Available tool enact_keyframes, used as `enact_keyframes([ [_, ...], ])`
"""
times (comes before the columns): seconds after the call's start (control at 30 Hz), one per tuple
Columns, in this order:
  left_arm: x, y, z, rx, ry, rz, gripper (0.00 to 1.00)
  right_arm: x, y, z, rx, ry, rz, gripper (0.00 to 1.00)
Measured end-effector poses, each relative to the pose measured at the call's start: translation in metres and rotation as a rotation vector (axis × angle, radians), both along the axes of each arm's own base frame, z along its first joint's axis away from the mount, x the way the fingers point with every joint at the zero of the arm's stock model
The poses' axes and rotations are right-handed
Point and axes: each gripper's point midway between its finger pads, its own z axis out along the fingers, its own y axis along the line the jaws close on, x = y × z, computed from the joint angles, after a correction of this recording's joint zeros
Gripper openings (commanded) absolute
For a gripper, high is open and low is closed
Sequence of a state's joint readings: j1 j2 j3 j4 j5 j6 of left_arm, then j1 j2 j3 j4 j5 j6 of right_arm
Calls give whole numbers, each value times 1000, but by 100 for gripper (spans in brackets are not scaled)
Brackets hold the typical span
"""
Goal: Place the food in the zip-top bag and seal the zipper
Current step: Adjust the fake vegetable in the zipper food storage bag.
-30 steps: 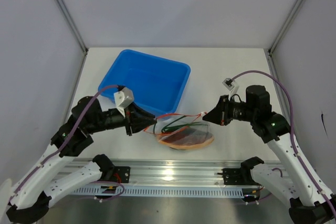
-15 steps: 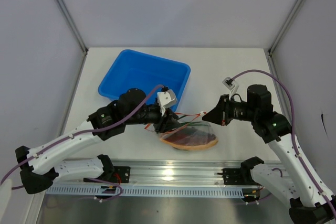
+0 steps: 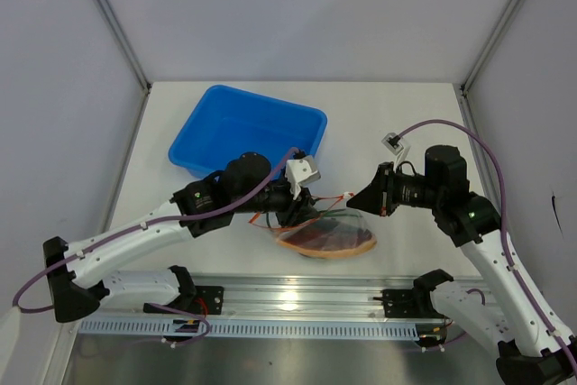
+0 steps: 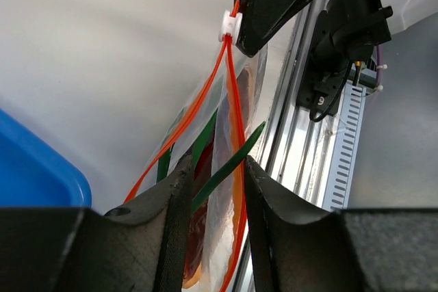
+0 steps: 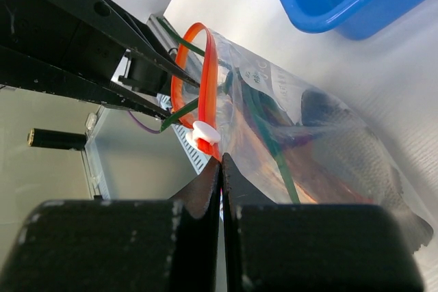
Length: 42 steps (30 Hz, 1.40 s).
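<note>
Lower centre of the overhead view, just below the blue tray (image 3: 248, 123): the zip-top bag (image 3: 350, 223), hanging from the right gripper and already loaded with the food (image 3: 315, 236), green stems and a purple-red slice showing through the film. Pinched flat in the right gripper (image 5: 220, 163), jaws pressed together: the end of the zipper (image 5: 211, 80), right beneath the white tip (image 5: 204, 133). Over to the left gripper (image 4: 216, 169): narrowly spread, straddling only one orange strip plus one stray green leaf (image 4: 250, 138) poking out of the mouth. Looks light, floppy, crinkly and slick, so no grabbing at the film itself; better to take hold on the stiffer strip alone. Probably worth tucking that leaf inside first, then squeezing the strips and sliding toward the held end, gently, with a little tension from the right.
</note>
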<state>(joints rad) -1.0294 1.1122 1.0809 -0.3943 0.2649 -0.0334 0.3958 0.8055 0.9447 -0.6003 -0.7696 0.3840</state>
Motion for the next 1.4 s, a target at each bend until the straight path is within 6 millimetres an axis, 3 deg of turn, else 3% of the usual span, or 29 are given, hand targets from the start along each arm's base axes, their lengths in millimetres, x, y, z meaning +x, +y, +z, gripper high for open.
enact_keyframes([
  [0.13, 1, -4, 0, 0, -1, -2, 30, 0, 1, 1, 5, -4, 5, 0],
  [0.27, 7, -8, -4, 17, 1, 18, 1, 0, 1, 2, 9, -6, 7, 0],
  [0.43, 19, -19, -10, 53, 8, 45, 1, -1, 3, 3, 12, -11, 14, 0],
  [0.63, 20, -23, -19, 94, 29, 49, 1, -2, 5, 6, 19, -24, 28, 0],
  [0.77, 13, -36, -20, 100, 50, -18, 1, -3, 7, 8, 25, -36, 36, 0],
  [0.97, -11, -43, -46, 166, 132, -174, 1, -4, 8, 9, 27, -41, 46, 0],
  [1.1, -15, -40, -52, 188, 152, -194, 13, -4, 9, 8, 24, -43, 50, 0],
  [1.17, -15, -38, -51, 185, 142, -184, 26, -5, 9, 8, 24, -45, 54, 0],
  [1.27, -9, -30, -51, 190, 117, -135, 37, -7, 10, 8, 24, -46, 62, 0],
  [1.4, -1, -19, -40, 158, 55, -64, 48, -9, 12, 8, 22, -54, 74, 0],
])
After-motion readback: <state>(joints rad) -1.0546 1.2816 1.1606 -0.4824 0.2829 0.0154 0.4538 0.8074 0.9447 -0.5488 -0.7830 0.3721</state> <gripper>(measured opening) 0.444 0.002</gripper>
